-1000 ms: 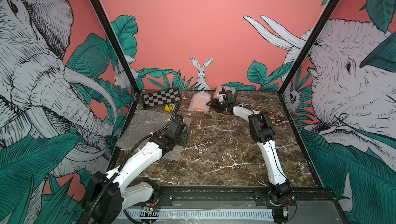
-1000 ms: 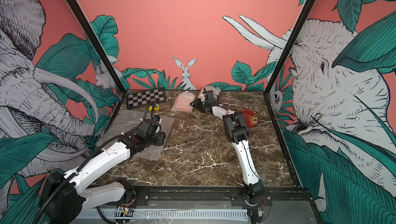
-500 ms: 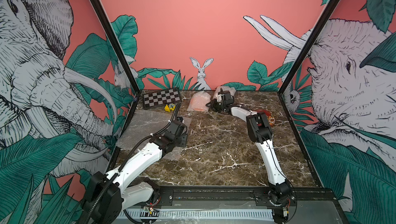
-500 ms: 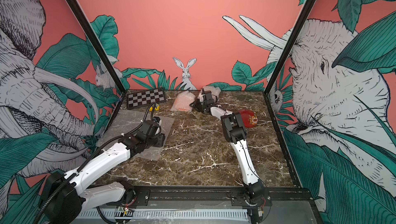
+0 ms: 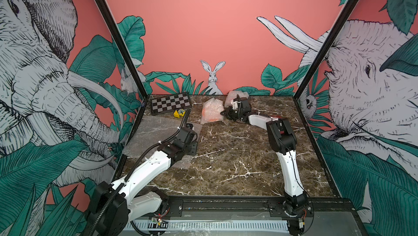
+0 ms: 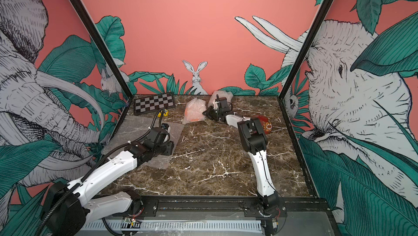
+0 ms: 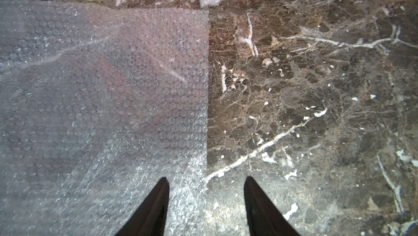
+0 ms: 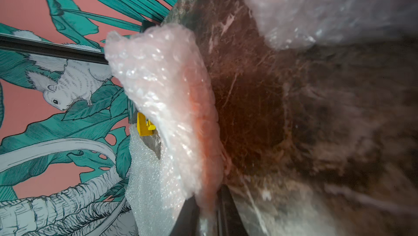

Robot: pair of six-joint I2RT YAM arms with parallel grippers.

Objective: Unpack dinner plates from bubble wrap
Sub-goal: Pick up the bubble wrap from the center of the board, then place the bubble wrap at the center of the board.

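Bubble wrap sheet (image 7: 101, 88) lies flat up front, left hand (image 7: 205, 178) hovering spread over its edge. Flowered red plate (image 6: 265, 123) sits bare beside the right arm (image 6: 251, 137). Farther back, right hand (image 8: 208, 201) pinches wrap on the orange bundle (image 8: 172, 110): one sharp tug and the bundle could slide across the surface (image 5: 226, 160).

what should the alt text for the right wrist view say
The right gripper pinches the edge of a crumpled bubble wrap bundle with orange showing through, lying on the dark marble table. A second blurred wrapped bundle, a flat bubble wrap sheet and a yellow block lie nearby, before a pink jungle mural.
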